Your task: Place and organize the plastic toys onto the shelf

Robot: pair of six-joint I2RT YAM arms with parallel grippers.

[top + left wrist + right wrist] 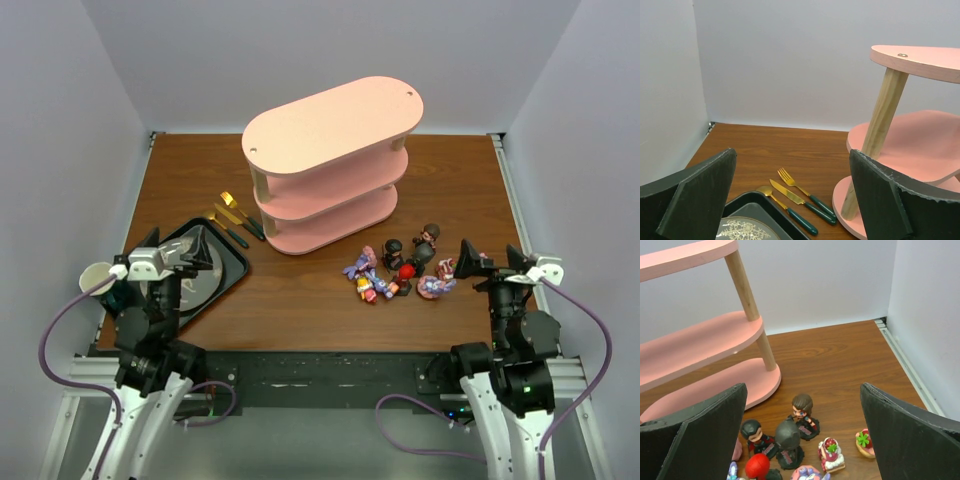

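The pale pink three-tier shelf (330, 165) stands at the middle back of the table, all its boards bare. The plastic toys (400, 268) lie clustered in front of it to the right. In the right wrist view I see a brown-haired figure (802, 407), a dark-helmeted one (787, 436), a black-haired one (754, 431), a red one (758, 465) and a strawberry cake piece (832, 454). My right gripper (492, 262) (804, 386) hangs open just right of the cluster, holding nothing. Over the tray at the left, my left gripper (185, 250) (792, 152) is open and empty.
A black tray (228, 275) with a patterned plate (745, 230) sits at the front left. Gold cutlery with dark green handles (236, 220) (800, 197) lies between tray and shelf. Grey walls enclose the table on three sides.
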